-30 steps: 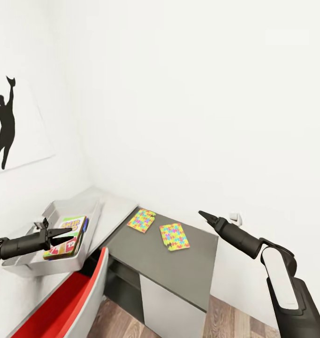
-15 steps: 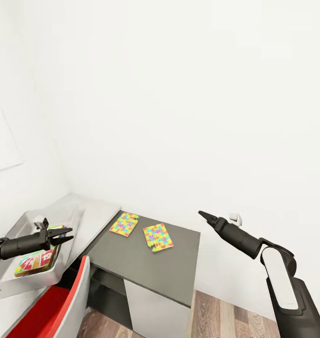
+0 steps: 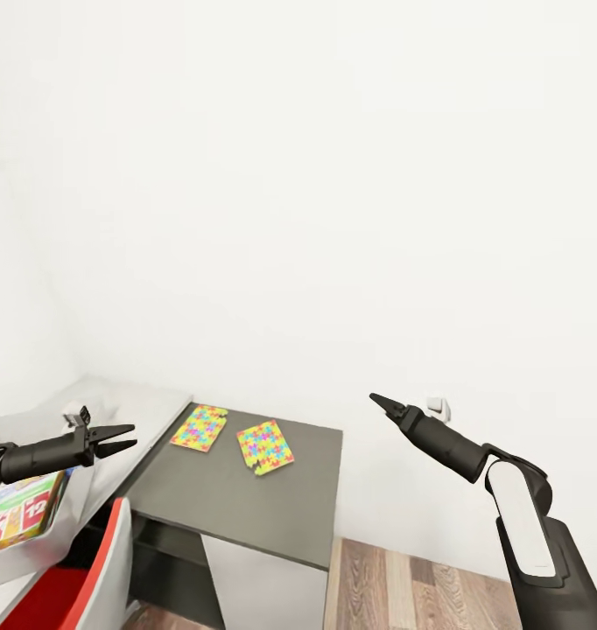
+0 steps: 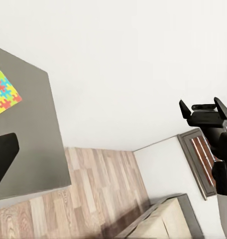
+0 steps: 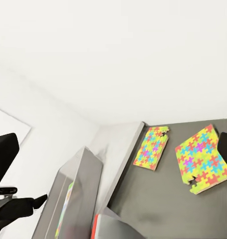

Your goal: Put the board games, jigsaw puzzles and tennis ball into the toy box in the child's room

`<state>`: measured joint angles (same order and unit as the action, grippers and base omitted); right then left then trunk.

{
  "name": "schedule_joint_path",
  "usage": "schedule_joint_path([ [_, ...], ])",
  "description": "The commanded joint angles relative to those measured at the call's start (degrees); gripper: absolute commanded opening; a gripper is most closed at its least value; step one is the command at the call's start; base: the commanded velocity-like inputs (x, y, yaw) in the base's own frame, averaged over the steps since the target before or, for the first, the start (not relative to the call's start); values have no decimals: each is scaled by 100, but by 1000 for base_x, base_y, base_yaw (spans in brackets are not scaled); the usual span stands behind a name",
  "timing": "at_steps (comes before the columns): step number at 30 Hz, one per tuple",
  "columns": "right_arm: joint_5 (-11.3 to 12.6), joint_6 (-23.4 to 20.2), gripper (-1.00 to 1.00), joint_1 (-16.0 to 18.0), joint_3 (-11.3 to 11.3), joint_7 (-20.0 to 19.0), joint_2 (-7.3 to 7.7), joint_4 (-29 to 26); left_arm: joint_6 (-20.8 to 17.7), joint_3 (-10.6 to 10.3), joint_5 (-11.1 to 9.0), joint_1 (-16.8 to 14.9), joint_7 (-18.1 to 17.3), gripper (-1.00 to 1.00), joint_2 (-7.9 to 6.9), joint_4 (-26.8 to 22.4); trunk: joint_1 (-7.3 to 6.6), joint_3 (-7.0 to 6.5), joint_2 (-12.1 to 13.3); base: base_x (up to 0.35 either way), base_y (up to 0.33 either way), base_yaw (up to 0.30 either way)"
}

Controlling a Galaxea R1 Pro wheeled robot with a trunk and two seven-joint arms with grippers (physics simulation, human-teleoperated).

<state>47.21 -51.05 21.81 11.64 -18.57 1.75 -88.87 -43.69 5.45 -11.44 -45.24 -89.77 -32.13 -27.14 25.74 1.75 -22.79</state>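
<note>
The head camera looked forward and down from above both arms, taking in the desk [image 3: 246, 503] against a white wall. The left wrist camera faced past the desk's dark corner [image 4: 38, 144] toward the wood floor [image 4: 93, 199] and the other arm. The right wrist camera looked down on the two jigsaw puzzles [image 5: 203, 159], which the head view shared [image 3: 263, 446], from nearer.
</note>
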Motion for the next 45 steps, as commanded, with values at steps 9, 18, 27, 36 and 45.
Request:
schedule_joint_path([
  [9, -43, 84, 100, 8, 5, -11, -8, 0, -53, -8, 2, -3, -23, 100, 4, -2, 4, -40, -13, 0, 0, -246],
  [18, -41, 196, 100, 8, 5, -11, -8, 1, -45, -9, 2, -3, -23, 100, 10, -2, 4, -89, -13, 0, 0, -218],
  [27, -37, 194, 100, 8, 15, -23, -8, 1, -43, -9, 2, -3, -23, 100, 12, -2, 4, -95, -13, 0, 0, -27],
  [36, -34, 206, 100, 8, 3, 6, -8, 1, -43, -3, 2, -3, -23, 100, 6, -2, 4, -96, -13, 0, 0, -1],
  [45, -30, 206, 100, 8, -2, 107, -17, 9, -43, -9, 2, -3, -23, 100, 7, 3, 4, -96, -13, 0, 0, 0],
])
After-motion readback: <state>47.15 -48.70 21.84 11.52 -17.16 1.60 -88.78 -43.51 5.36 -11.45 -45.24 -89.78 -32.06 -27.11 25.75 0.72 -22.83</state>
